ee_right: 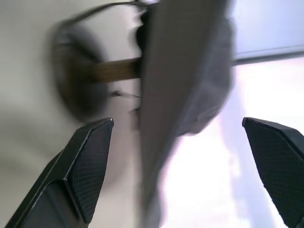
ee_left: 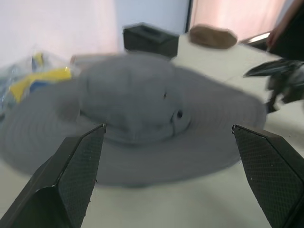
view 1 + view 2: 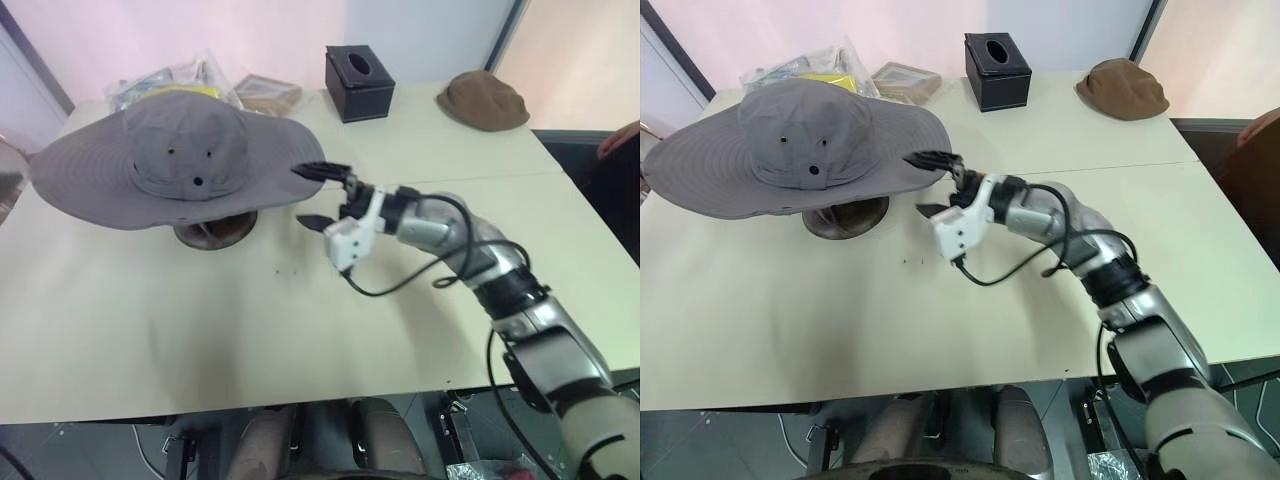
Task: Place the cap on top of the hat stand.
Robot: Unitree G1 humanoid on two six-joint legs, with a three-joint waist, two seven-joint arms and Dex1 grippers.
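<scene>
A pale table (image 3: pixel 200 330) is carrying the hat stand (image 3: pixel 215 232), and the grey cap (image 3: pixel 175 160) is sitting on top of it, its wide brim hiding all but the round base. The right gripper (image 3: pixel 318 196) is hovering just beside the brim's edge with its fingers spread wide and holding nothing. The left gripper (image 2: pixel 168 137) is also facing the cap with its fingers standing apart and empty, while a black tissue box (image 3: pixel 358 83) and a small brown cap (image 3: pixel 484 100) are resting near the far edge.
</scene>
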